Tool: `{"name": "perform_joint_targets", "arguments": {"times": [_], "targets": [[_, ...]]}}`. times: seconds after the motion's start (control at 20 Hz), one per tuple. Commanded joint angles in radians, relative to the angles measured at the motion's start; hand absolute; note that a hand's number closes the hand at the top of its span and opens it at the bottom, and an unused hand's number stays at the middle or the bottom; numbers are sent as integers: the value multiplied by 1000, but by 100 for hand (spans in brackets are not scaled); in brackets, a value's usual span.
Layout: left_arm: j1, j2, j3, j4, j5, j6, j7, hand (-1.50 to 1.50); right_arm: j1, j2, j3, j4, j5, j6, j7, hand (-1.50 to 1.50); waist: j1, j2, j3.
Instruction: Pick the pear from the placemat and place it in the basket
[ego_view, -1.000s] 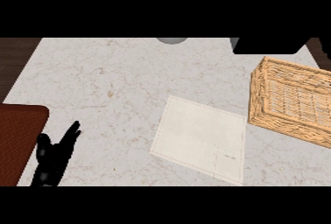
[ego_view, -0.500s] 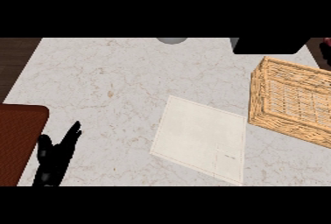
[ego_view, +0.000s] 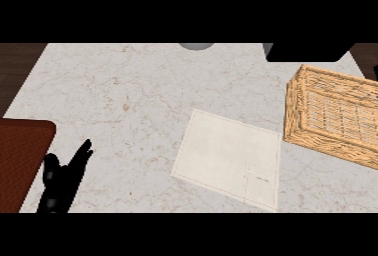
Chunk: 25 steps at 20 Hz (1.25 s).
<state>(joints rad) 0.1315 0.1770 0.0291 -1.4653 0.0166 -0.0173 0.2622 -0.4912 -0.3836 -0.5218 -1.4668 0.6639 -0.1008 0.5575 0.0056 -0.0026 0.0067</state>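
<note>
Your left hand has not shifted since the earlier frames: it rests open at the lower left edge.

Just left of the fingers lies a dark brown slab, its rounded corner near them. The fingers stand straight and slightly spread, pointing up and holding nothing, exactly as half a second ago. To their right, across bare marble desk, the white placemat lies flat and slightly turned, unmoved. Farther right, well apart from the fingers, the wicker basket sits at the desk's right side, just beside the placemat's far corner, where it was before. The pear does not show in this view, so you cannot tell where it is.
</note>
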Motion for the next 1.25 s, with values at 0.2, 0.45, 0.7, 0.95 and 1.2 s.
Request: {"name": "perform_joint_targets", "arguments": {"times": [0.2, 0.45, 0.7, 0.95, 1.2], "targets": [[39, -11, -6, 0, 9, -23, 38, 0, 109, -107, -4, 82, -4, 30, -166, -150, -4, 3, -6], [6, -16, 0, 14, -22, 1, 52, 0, 105, -115, -18, 106, -26, -29, -205, -150, -3, 3, -6], [63, -15, 8, -13, 5, -41, 19, 0, 97, -148, -93, 40, -134, 8, -158, -150, -3, 1, -7], [-16, -36, 21, 80, -18, -4, 10, 0, 160, -208, -222, -15, -217, 38, -101, -150, -16, 1, -7], [17, -29, 30, 74, -15, -22, -35, 0, 308, -255, -379, -95, -343, 130, -104, -150, -23, -1, -7]]}}
